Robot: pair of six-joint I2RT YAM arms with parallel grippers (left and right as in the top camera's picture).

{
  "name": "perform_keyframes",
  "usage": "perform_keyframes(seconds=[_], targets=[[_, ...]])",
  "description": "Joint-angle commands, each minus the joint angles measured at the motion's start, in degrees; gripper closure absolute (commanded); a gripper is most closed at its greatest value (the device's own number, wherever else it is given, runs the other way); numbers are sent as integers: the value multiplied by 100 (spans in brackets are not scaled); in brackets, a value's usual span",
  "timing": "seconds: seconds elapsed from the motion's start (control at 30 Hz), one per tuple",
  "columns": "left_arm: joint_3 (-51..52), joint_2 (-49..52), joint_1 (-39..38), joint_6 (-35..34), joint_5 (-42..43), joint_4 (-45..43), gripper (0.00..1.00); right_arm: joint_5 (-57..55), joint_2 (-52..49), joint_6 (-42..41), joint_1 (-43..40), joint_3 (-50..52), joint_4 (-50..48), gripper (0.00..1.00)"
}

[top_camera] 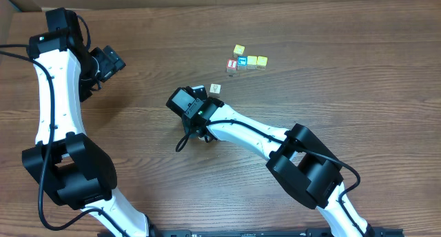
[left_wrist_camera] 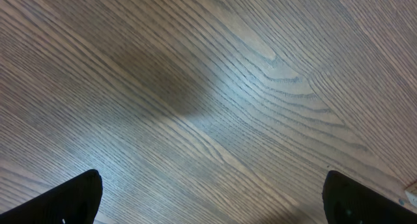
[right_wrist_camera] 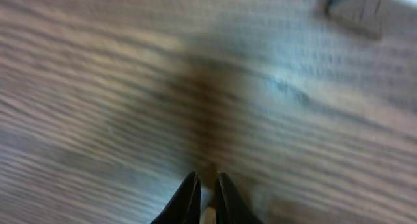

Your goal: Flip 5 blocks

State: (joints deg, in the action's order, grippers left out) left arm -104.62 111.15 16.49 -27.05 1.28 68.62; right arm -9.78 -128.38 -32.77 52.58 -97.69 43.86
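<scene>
Left hand wide open, fingers far apart; right hand pinched almost shut, fingertips nearly touching

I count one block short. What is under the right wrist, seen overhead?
Overhead, the wrist hides that spot. Its camera shows something pale between the right gripper's near-shut fingers, too blurred to name. One block lies beside.

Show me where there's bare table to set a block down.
Bare table lies between the left gripper and right gripper, and right of the block cluster. Crowded around the lone block by the right gripper.
</scene>
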Motion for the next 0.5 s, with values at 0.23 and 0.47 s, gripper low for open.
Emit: perform_keyframes(seconds=[0.23, 0.47], targets=[[-87, -63, -44, 24, -22, 2, 0, 282, 33, 369, 2, -98, 44, 84], [-87, -61, -44, 22, -22, 2, 0, 544, 55, 1067, -9, -313, 44, 77]])
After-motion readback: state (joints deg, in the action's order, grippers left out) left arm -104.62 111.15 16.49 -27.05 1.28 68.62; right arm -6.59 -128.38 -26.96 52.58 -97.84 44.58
